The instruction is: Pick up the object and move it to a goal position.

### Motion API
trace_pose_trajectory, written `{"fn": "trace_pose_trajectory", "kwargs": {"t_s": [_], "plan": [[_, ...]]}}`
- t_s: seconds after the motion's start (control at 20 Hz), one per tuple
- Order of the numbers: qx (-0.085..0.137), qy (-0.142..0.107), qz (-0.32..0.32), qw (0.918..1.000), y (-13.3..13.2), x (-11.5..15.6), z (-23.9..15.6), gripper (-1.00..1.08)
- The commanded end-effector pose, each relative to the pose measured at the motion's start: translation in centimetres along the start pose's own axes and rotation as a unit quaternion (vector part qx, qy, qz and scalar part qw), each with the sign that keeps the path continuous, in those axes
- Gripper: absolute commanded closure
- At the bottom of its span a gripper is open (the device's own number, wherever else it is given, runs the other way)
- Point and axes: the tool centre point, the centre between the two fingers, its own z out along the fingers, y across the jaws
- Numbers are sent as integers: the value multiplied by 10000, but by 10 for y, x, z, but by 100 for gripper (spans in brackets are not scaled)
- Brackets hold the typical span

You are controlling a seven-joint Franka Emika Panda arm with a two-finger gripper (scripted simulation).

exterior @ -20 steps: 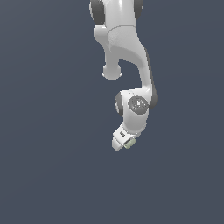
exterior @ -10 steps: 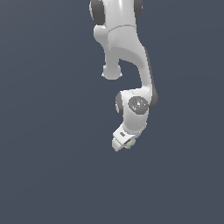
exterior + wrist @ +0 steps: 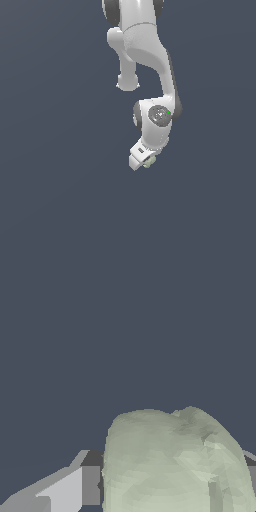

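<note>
The object (image 3: 148,162) is a small, lumpy, pale greenish-white ball that peeks out at the tip of my white gripper (image 3: 141,161) in the exterior view. The wrist view shows the object (image 3: 172,463) large and close, sitting between my fingers (image 3: 65,491), with one finger on each side of it. My gripper (image 3: 170,486) is shut on the ball. The arm hangs down from the top of the exterior view over a plain dark grey-blue surface. No goal marker shows in either view.
</note>
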Motion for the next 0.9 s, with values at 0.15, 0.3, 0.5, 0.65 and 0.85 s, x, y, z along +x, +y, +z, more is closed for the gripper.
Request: {"fn": "trace_pose_trajectory", "kwargs": {"t_s": [0.15, 0.3, 0.5, 0.65, 0.85], "plan": [[-4, 4, -2, 10000, -11, -3, -26, 108], [-7, 2, -3, 10000, -20, -7, -48, 108], [-10, 0, -4, 10000, -36, -12, -84, 108], [-10, 0, -4, 10000, -49, -16, -114, 108], [-12, -2, -6, 10000, -68, -21, -158, 108]]}}
